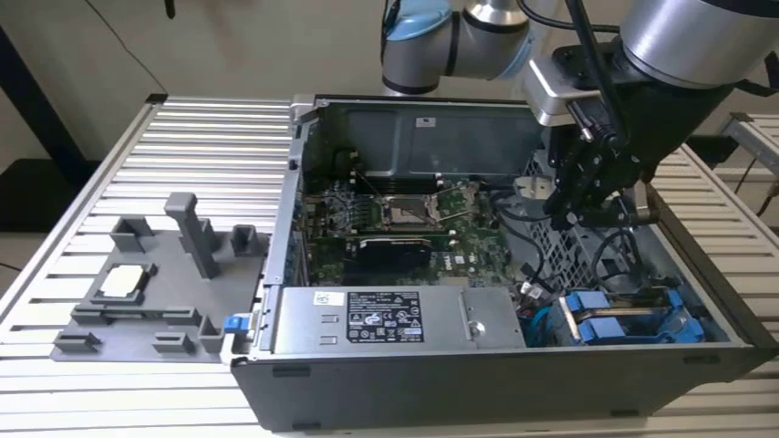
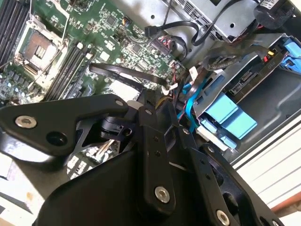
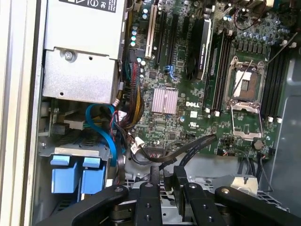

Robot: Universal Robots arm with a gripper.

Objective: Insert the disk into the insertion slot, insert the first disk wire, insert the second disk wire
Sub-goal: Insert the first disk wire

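The end effector [image 3: 168,173] is drawn narrow, not yet pinching the end of a black wire [image 3: 193,146]. The disk [image 3: 91,180] looks seated in the insertion slot [image 3: 70,151] beside a 2nd blue carrier [image 3: 63,180]. The wire could slip or snag, since looping blue cables [image 3: 110,136] and the power supply [image 3: 82,61] crowd that bay.
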